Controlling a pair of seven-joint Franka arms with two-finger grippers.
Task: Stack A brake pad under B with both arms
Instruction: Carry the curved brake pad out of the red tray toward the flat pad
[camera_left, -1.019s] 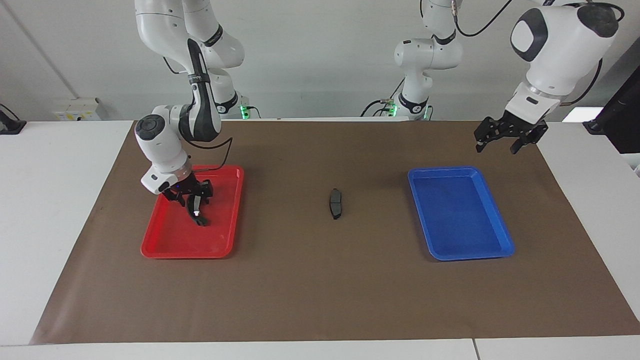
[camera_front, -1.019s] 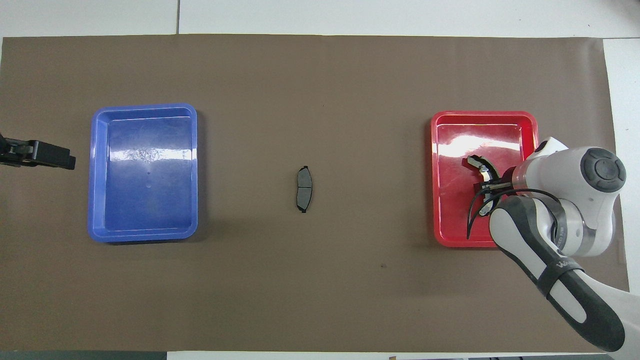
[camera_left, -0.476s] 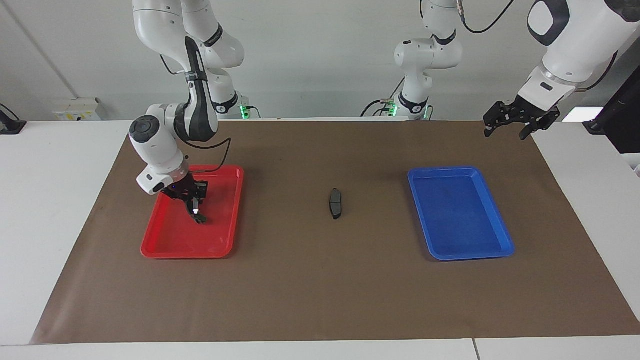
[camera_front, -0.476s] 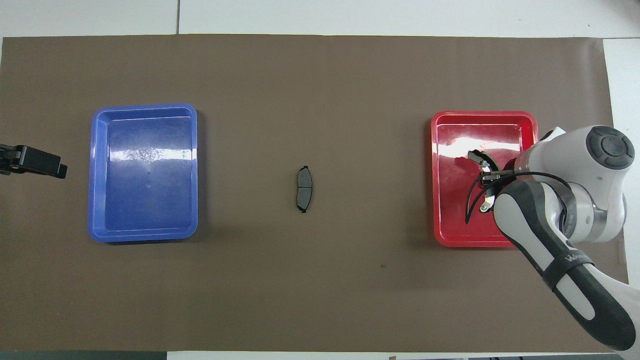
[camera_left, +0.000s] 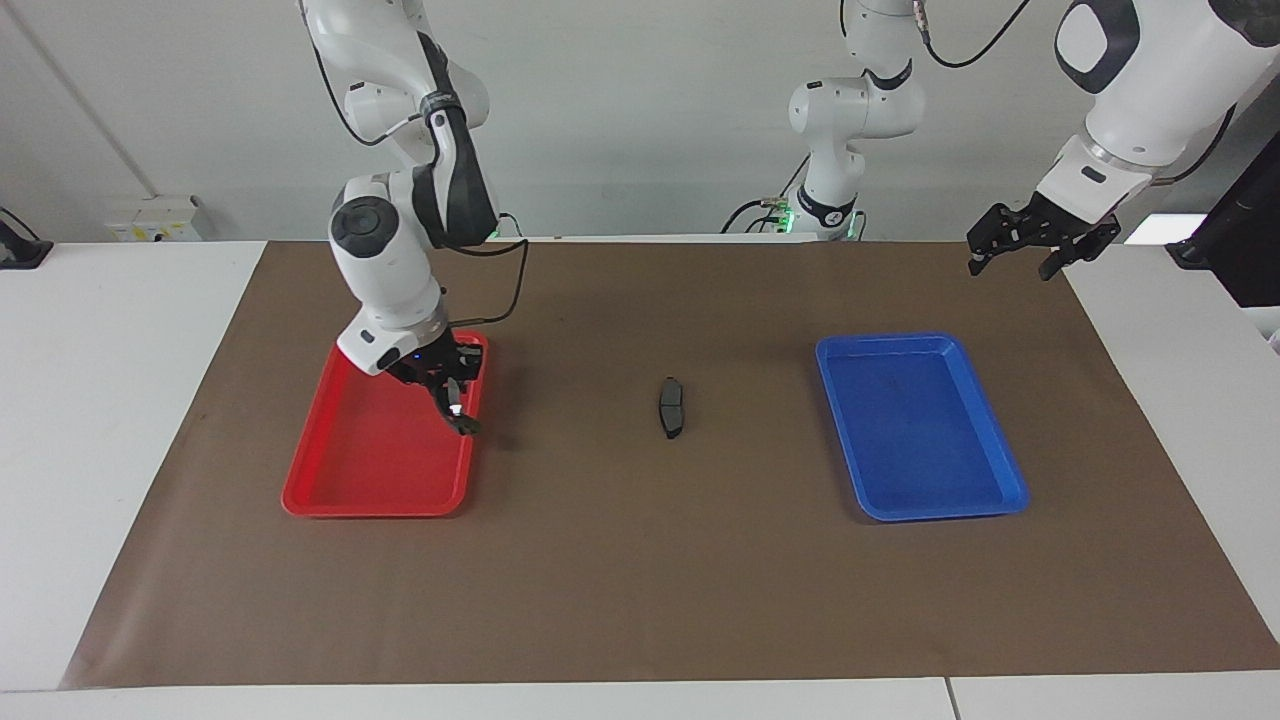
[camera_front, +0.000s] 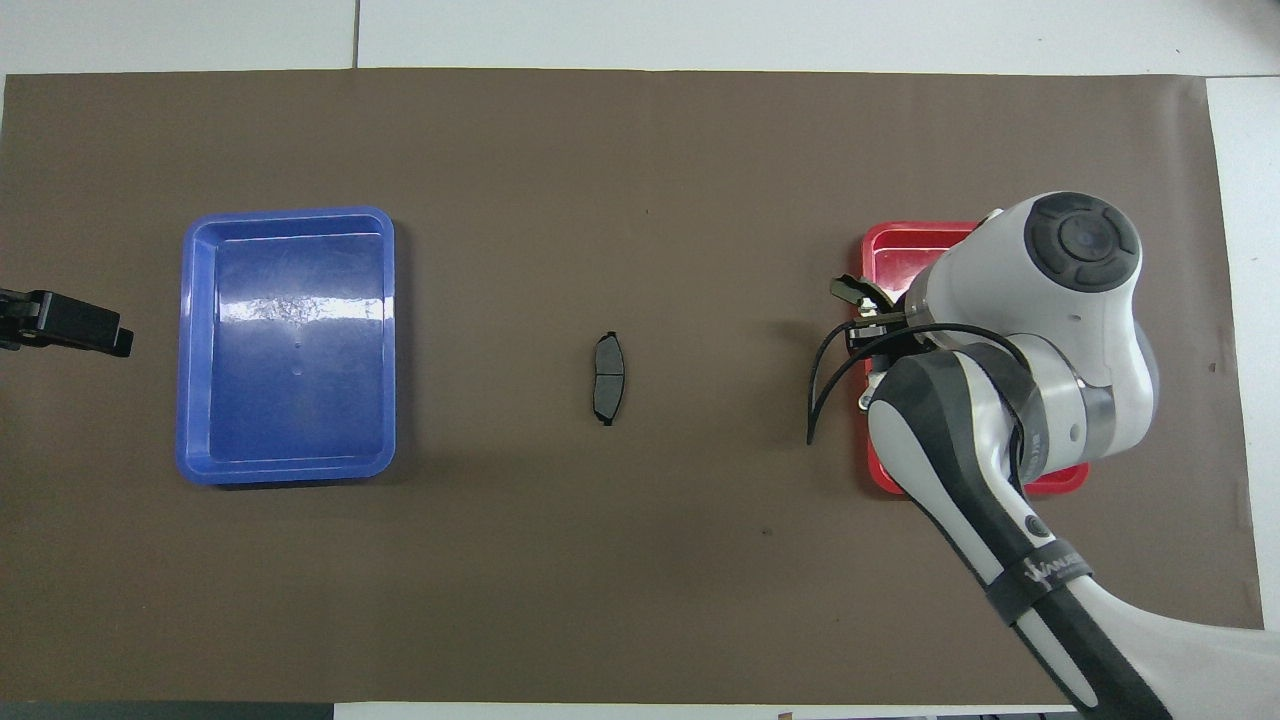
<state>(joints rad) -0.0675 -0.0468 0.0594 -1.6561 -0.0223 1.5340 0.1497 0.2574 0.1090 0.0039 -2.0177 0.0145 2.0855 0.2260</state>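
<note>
B (camera_left: 456, 408), the long black crescent with silvery ends, is hanging clamped in the right gripper (camera_left: 441, 385) over the red plastic tray's (camera_left: 372, 470) rim. It should be lowered squarely onto the short dark-grey A brake pad (camera_left: 671, 406) (lying on the brown mat toward the left arm's end from that tray). The left gripper (camera_left: 1033, 248), fingers spread and empty, is waiting.
</note>
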